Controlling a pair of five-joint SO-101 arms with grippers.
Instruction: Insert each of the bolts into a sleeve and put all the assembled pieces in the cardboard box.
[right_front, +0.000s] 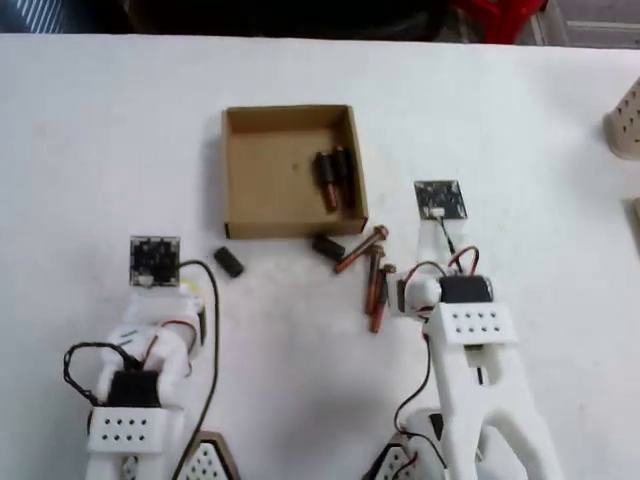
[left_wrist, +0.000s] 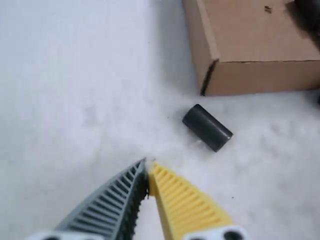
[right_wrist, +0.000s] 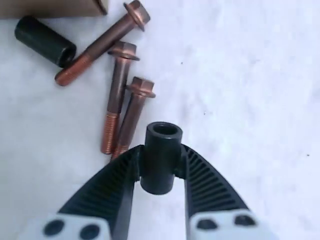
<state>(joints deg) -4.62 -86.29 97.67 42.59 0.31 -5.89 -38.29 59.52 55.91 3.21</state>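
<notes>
Three bolts: copper-coloured, lying loose and close together on the white tabletop, just in front of the box's right front corner and just ahead of the right pincer.
Right pincer: it pinches a black sleeve between its two fingers; the open hole of the sleeve points up.
Left pincer: the grey finger and the yellow finger are pressed together, with nothing between them, low over the tabletop.
Left sleeve: it lies on its side on the tabletop, near the left front corner of the box and apart from the left pincer.
Third sleeve: on its side just beside the threaded end of the slanted bolt, close to the box.
Cardboard box: open on top; two assembled pieces lie side by side inside it, near the right wall.
</notes>
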